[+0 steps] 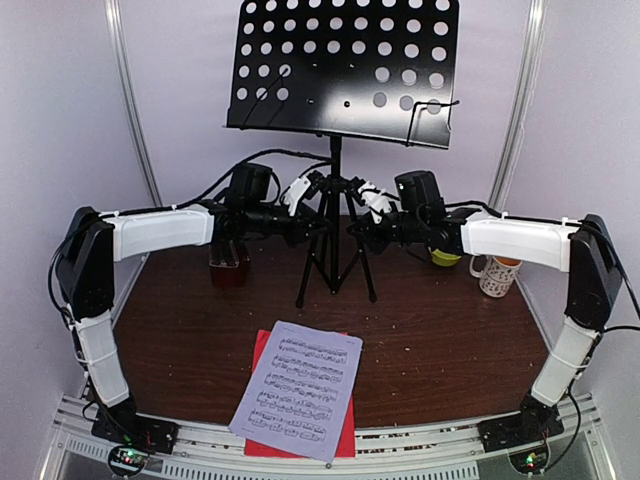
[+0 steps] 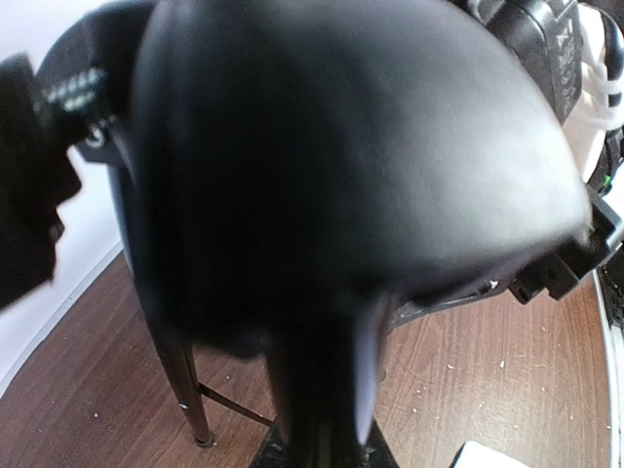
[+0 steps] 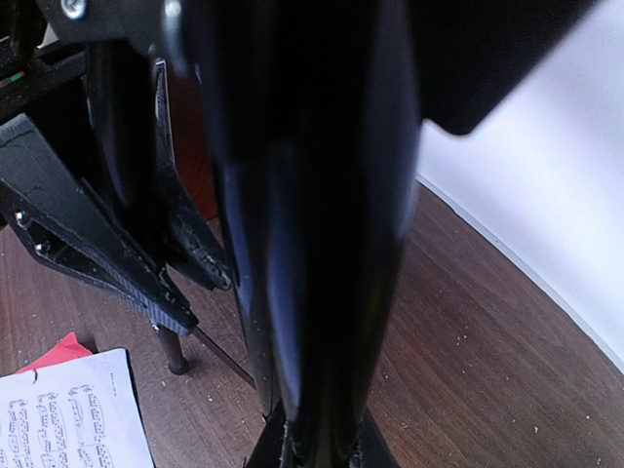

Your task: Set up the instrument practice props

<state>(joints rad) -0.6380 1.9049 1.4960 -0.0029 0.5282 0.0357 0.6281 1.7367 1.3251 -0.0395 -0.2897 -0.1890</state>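
On the brown tabletop (image 1: 440, 340), nearest the arm bases and in front of the music stand (image 1: 345, 65), the white music sheet (image 1: 297, 388) lies face up and slightly askew on top of the red music sheet (image 1: 346, 438), which shows only as a strip along its edges. Further back, the stand's tripod feet rest on the wood, and both arms reach inward to its pole. The left end effector (image 1: 312, 188) sits against the left side of the pole at the tripod hub, and its wrist view is filled by a blurred black mass, but it is nearly closed, most likely gripping the pole. The right end effector (image 1: 362, 205) is close to the right side of the same hub. Its wrist view shows the dark pole looming large, and it is nearly closed too, most likely on something between its fingers. Left of the stand, partly hidden under the left arm, stands the red-brown metronome (image 1: 228, 262). Right of the stand are the green bowl (image 1: 445, 258) and, beyond it, the spotted mug (image 1: 495, 272). The perforated desk tops the stand at the back.
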